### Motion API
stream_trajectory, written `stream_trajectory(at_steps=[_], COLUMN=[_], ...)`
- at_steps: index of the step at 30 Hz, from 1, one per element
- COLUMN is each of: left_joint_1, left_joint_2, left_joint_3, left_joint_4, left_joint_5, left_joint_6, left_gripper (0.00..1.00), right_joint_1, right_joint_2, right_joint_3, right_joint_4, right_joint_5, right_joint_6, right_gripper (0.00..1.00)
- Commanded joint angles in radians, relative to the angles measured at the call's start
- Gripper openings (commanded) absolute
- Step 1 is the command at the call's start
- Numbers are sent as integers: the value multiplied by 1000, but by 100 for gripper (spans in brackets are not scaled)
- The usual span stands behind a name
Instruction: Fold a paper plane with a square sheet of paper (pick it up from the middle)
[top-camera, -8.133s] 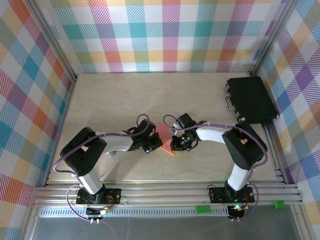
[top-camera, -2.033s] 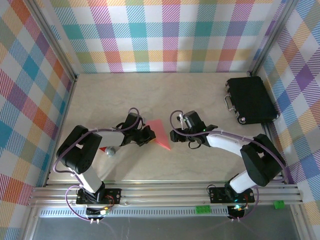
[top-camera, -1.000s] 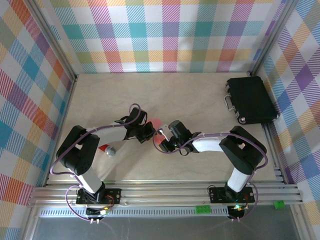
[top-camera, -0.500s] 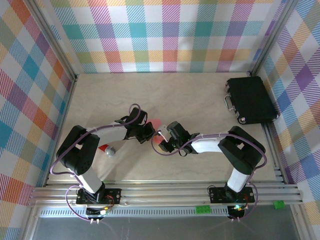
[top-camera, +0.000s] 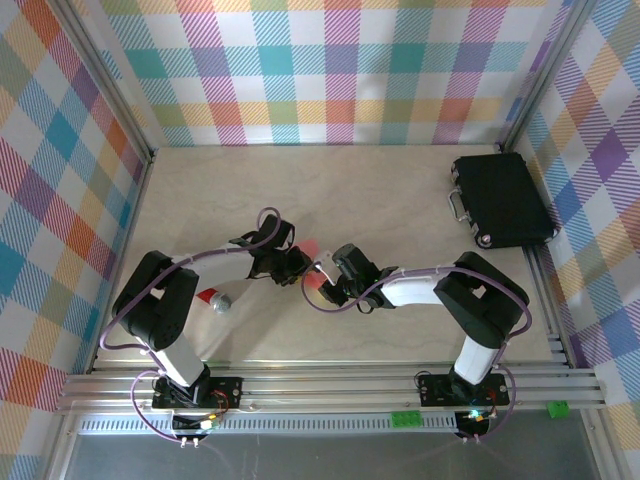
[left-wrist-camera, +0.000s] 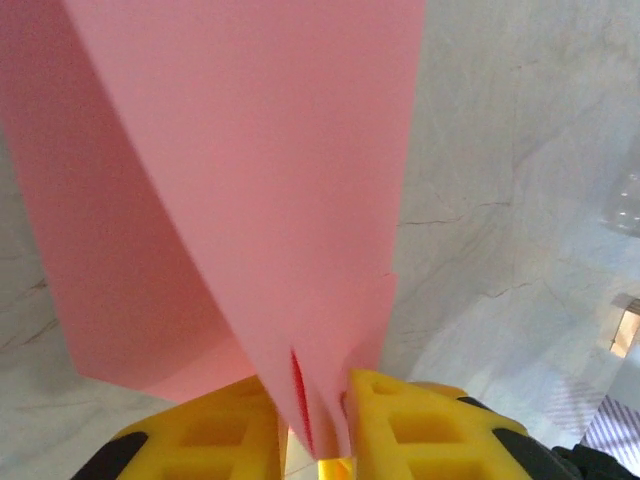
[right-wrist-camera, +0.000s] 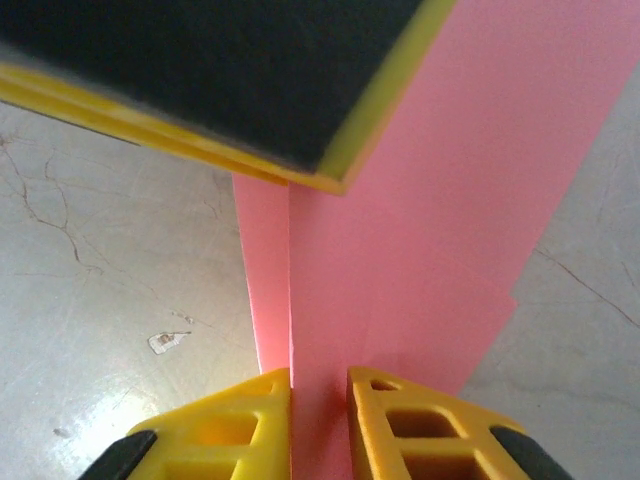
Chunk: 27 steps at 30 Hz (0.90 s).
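The salmon-pink sheet of paper, folded into layers, stands up off the table between my two grippers near the table's middle. In the left wrist view the folded paper tapers down into my left gripper, whose yellow fingers are slightly open around it. My right gripper is shut on a straight folded edge of the same paper. A left-gripper finger shows dark just above it. From above, the left gripper and right gripper nearly touch, hiding most of the paper.
A black case lies at the back right by the wall. A small red object with a silver ball rests on the table inside the bend of the left arm. Plaid walls close in three sides.
Two seconds ago the right gripper stood apart at the right and the paper showed as a wide triangle. It has since come left onto the paper; in the last half second hardly anything moved.
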Motion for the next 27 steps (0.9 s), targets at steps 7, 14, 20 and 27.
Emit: stream_trajectory(at_steps=[7,14,20,27], left_joint_1=[44,44,44,44], left_joint_2=[-15,-7,-19,-27], left_joint_3=[24,30,25,17], left_joint_4=[-49,-50,-48,-44], left_joint_5=[30,32,32,34], left_joint_6=[39,37,28,24], left_gripper=[23,12,8,8], right_joint_1=[5,6,5,5], right_joint_2=[-22,-17,8,14], right_joint_3=[-7,3,38,49], right_joint_4=[11,4,2,2], right_joint_5=[-17,-18,-27,-20], right_joint_6=[-47,-47,-39,-26], right_gripper=[21,26,29,30])
